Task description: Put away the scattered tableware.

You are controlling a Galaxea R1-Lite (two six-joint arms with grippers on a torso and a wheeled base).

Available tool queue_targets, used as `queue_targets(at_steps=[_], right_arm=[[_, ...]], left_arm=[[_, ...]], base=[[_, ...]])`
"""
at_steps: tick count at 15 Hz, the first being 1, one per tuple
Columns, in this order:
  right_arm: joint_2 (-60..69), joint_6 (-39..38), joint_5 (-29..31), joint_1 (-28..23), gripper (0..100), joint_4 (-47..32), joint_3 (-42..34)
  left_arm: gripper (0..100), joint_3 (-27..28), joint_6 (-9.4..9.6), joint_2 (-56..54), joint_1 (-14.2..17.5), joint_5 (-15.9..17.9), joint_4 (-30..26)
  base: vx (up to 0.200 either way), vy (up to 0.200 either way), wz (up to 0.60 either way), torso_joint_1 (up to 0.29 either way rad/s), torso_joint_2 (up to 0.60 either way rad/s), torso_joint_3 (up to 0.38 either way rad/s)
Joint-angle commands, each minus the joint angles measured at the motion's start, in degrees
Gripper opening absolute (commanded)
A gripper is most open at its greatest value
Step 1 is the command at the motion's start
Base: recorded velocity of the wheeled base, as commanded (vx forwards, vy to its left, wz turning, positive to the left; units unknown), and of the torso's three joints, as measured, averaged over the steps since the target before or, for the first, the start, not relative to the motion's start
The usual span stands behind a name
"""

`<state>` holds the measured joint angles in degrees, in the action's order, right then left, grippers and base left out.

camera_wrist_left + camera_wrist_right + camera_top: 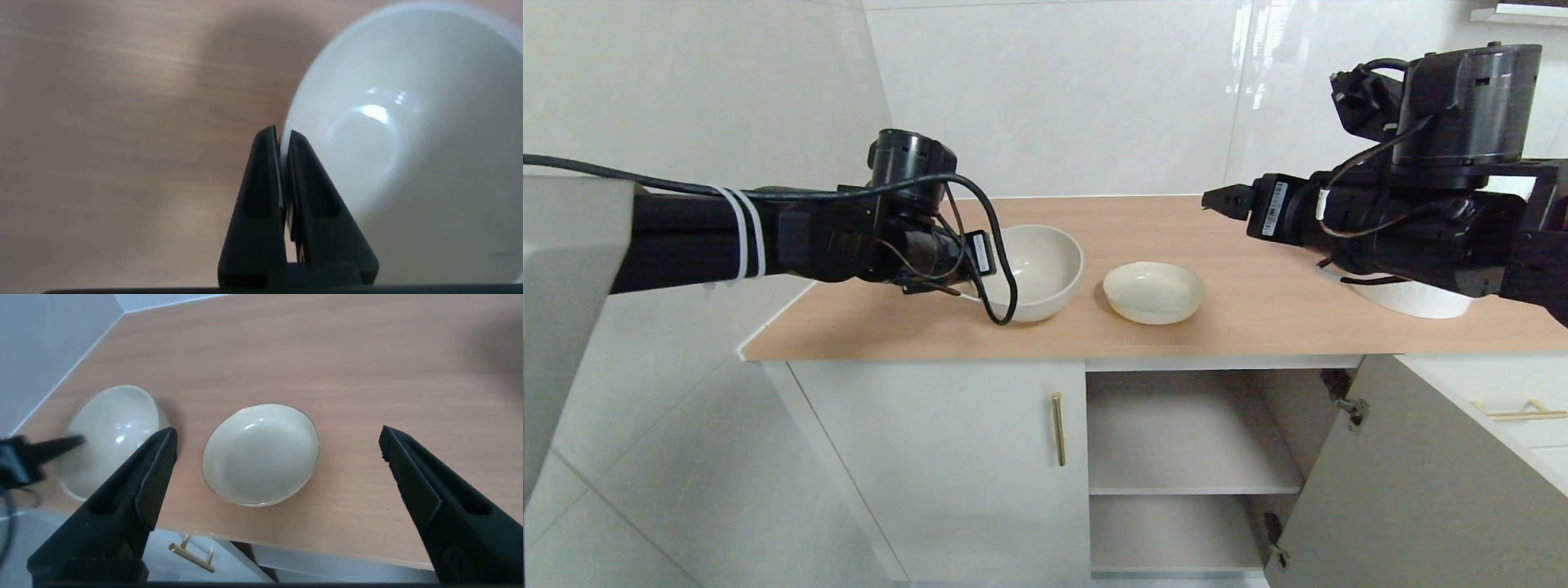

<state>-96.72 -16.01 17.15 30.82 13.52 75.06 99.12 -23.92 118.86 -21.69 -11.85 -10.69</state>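
As the head camera sees it: counter point(1258, 269) bearing large bowl point(1045, 265); small bowl point(1153, 291) at its 3 o'clock, apart. Left wrist: left gripper point(283, 139), fingers pinching large bowl's rim. Right wrist: right gripper point(276, 439), fingers spread wide, small bowl framed between.

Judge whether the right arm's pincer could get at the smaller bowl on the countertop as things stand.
Probably yes: the right pincer is open, raised over the countertop, facing the smaller bowl, with nothing lying between them.
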Motion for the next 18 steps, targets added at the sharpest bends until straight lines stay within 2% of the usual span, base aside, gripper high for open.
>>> queue_targets(at_steps=[1, 4, 6, 9, 18], right_arm=[[-3.7, 0.0, 1.9, 0.0, 100, -5.6, 4.4], [-9.8, -0.2, 4.1, -0.8, 100, -12.6, 11.5], [-13.1, -0.2, 4.2, -1.2, 100, -13.1, 13.3], [-18.8, -0.2, 5.0, -1.7, 100, -13.2, 15.5], [-23.9, -0.9, 5.0, -3.3, 100, -12.8, 17.4]], left_arm=[[0, -3.8, -1.83, -7.5, -0.4, 0.2, 0.1], [0, -9.6, -2.54, -17.6, -0.5, 4.0, 0.2], [0, -12.1, -2.54, -22.2, -0.5, 4.2, 0.3], [0, -13.6, -2.54, -24.2, -1.1, 4.2, 0.3], [0, -14.0, -2.36, -24.1, -1.9, 4.2, 0.5]], base=[[0.000, 0.000, 0.00, 0.000, 0.00, 0.000], [0.000, 0.000, 0.00, 0.000, 0.00, 0.000], [0.000, 0.000, 0.00, 0.000, 0.00, 0.000], [0.000, 0.000, 0.00, 0.000, 0.00, 0.000], [0.000, 0.000, 0.00, 0.000, 0.00, 0.000]])
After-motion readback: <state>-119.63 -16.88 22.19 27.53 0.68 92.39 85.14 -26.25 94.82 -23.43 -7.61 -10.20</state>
